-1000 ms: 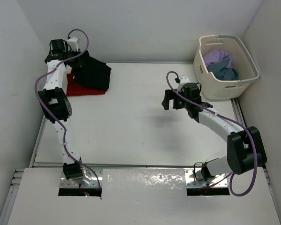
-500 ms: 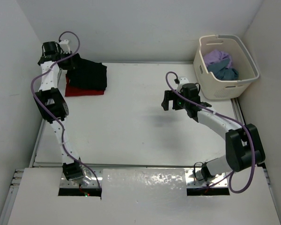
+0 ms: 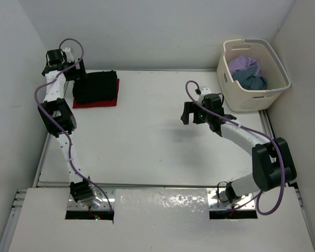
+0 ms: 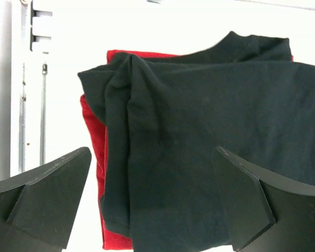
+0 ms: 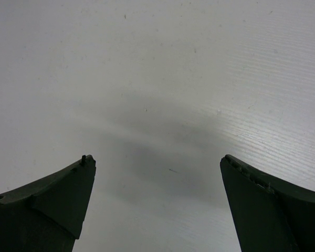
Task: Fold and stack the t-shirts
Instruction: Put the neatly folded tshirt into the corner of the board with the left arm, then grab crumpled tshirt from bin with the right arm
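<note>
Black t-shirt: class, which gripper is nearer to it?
Left. The left gripper hovers open at the left edge of the black t-shirt; the right gripper hangs open over the table, far to its right.

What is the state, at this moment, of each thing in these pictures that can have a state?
red t-shirt: folded, at the bottom of the stack.
black t-shirt: folded, lying on the red t-shirt.
basket: upright, two shirts inside.
lavender t-shirt: crumpled, in the basket.
teal t-shirt: crumpled, in the basket.
left end effector: open, over the black t-shirt.
right end effector: open, over the table.
</note>
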